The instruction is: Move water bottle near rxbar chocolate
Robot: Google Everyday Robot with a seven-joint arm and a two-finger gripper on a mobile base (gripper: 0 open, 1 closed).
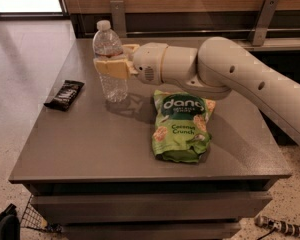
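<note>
The water bottle (110, 64) is a clear ribbed bottle with a white cap, upright over the left-middle of the grey table (110, 144). My gripper (112, 59) is shut on the water bottle at its middle, with tan fingers (110, 68) around the label band. The bottle's base is at or just above the tabletop; I cannot tell which. The rxbar chocolate (64, 94), a small flat black wrapper with white lettering, lies near the table's left edge, a short gap left of the bottle.
A large green "dang" chips bag (181, 125) lies right of the bottle. My white arm (240, 79) reaches in from the right over the table's back. A wall rail (190, 31) runs behind the table. A wire basket (35, 216) sits on the floor at lower left.
</note>
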